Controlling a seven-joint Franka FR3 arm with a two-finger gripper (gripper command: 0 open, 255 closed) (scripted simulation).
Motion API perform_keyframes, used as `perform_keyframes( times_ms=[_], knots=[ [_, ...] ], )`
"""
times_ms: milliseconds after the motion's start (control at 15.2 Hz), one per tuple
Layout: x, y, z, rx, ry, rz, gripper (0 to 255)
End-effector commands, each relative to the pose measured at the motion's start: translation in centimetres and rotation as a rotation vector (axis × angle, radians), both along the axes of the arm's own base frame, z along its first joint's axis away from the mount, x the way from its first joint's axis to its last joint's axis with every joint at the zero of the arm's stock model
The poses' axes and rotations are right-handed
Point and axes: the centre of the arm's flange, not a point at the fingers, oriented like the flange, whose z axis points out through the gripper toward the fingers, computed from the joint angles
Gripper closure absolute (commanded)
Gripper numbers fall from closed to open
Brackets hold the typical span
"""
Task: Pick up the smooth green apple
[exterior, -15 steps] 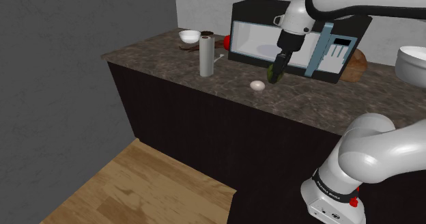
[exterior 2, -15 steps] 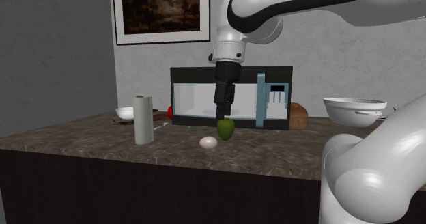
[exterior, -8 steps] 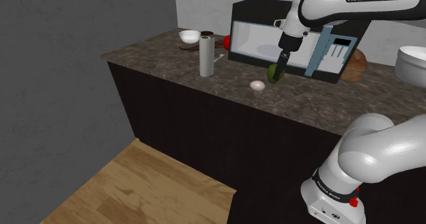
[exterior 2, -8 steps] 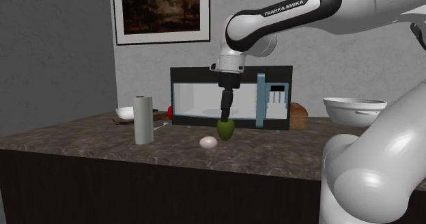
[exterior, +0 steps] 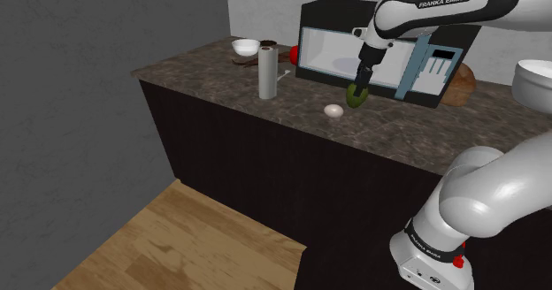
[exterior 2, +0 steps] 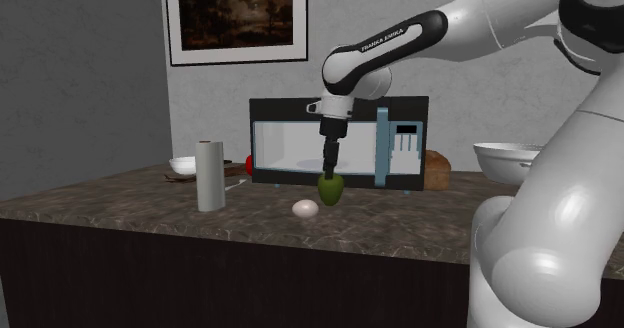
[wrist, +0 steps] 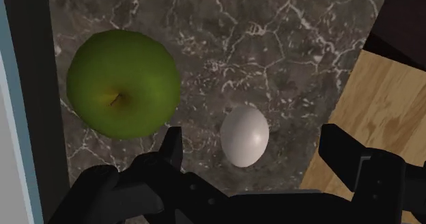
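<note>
Hanging spread open and empty over the dark marbled table, the hand frames the white egg between its fingers, while the green apple sits on the table just outside one finger, on the side toward the microwave. Descending from here, I judge, that finger could strike the apple's round flank and roll it off, or the jaws could close on the egg instead.

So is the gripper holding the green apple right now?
No, the gripper has its fingers standing apart, and the green apple sits on the counter outside them, with the white egg nearer the gap.
</note>
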Motion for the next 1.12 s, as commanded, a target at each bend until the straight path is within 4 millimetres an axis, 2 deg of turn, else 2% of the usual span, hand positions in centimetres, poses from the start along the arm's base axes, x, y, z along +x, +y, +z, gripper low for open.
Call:
perform_keyframes(
  times_ms=[0,330,792,924,990,1056],
  knots=[
    [1.2,-2.2,-0.2,-0.014,-0.013,0.042,0],
    [4.7,-6.8,-1.2,-0.04,-0.041,0.135,0],
    [4.7,-6.8,-4.9,-0.04,-0.041,0.135,0],
    [4.7,-6.8,-5.2,-0.04,-0.041,0.135,0],
    [4.7,-6.8,-5.1,-0.04,-0.041,0.135,255],
    [4.7,-6.8,-5.1,-0.04,-0.041,0.135,255]
  ],
)
